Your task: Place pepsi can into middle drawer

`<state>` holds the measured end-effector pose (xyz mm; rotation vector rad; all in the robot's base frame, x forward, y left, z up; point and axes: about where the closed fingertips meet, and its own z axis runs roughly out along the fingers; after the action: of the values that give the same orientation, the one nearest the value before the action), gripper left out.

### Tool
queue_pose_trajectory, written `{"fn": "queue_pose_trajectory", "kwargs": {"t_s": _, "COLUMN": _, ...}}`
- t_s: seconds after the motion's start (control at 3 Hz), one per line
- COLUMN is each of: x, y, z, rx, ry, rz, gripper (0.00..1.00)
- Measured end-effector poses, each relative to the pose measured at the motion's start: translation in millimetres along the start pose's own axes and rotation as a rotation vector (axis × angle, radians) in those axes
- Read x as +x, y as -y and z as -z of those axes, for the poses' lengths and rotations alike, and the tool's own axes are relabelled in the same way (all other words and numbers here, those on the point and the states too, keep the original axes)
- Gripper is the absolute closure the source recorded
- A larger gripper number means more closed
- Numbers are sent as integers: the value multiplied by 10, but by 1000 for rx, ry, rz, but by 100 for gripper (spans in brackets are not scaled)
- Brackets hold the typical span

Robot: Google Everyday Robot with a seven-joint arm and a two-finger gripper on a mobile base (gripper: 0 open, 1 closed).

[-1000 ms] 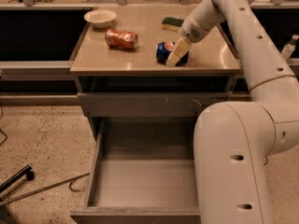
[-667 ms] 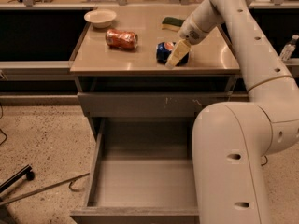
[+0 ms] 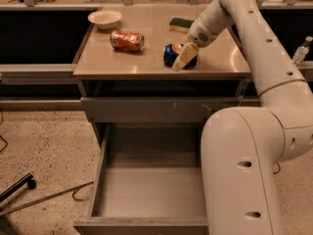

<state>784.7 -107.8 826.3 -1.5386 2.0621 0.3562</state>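
Observation:
The pepsi can [image 3: 171, 54], blue and lying on its side, rests on the tan countertop [image 3: 122, 62] right of centre. My gripper [image 3: 184, 56] reaches down from the upper right and sits against the can's right side, at counter level. The middle drawer [image 3: 146, 190] is pulled wide open below the counter, and its flat grey floor holds nothing. My arm's large white body [image 3: 244, 170] covers the drawer's right part.
An orange-red can [image 3: 127, 40] lies left of the pepsi can. A white bowl [image 3: 104, 18] and a green sponge [image 3: 181, 24] sit farther back. A closed grey drawer front with pale scratches [image 3: 146, 109] is above the open drawer. Cables lie on the floor [image 3: 44, 197] at left.
My gripper has shifted slightly left and down against the pepsi can. The can and the drawer have not moved.

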Motion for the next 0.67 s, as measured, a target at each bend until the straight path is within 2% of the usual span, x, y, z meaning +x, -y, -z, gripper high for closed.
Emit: {"fn": "queue_pose_trajectory", "kwargs": {"t_s": 0.67, "x": -10, "y": 7, "z": -41, "rx": 1, "ry": 9, "rz": 0, "gripper": 66}}
